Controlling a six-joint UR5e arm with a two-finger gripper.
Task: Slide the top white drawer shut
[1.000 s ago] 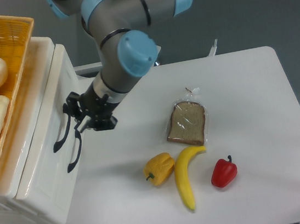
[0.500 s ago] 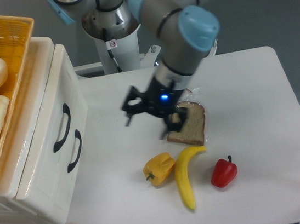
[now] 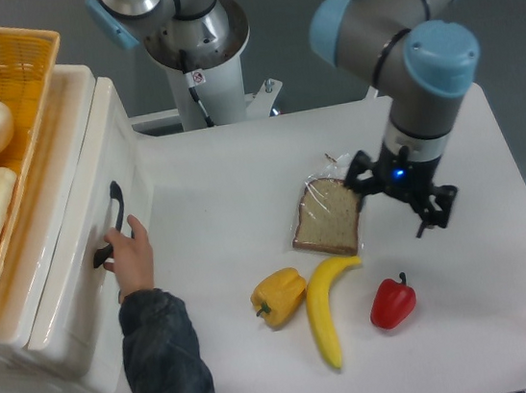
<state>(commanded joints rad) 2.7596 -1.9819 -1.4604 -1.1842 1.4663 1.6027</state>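
The gripper (image 3: 397, 200) is hanging over the right side of the counter (image 3: 240, 170), just past the bagged bread (image 3: 328, 215), its fingers spread open and holding nothing. A second ago it was pressing at the dark handles on the far left; half a second ago it was crossing mid-counter; now it is standing well apart from the cabinet. A person's hand (image 3: 132, 256) in a dark sleeve, only just edging into the bottom of the picture half a second ago, is now reaching up from the lower edge and taking hold of the handle (image 3: 114, 226) on the drawer (image 3: 90, 132) front. The drawer is sitting at the left edge of the counter under the orange basket (image 3: 16, 122), its front panel looking flush with the cabinet, much as it looked a second ago. Judging from this, the closing push is probably already finished and the arm is pulling clear while the person is resetting the scene. A yellow pepper (image 3: 278, 296), a banana (image 3: 324, 309) and a red pepper (image 3: 392, 302) are lying undisturbed in front of the bread.
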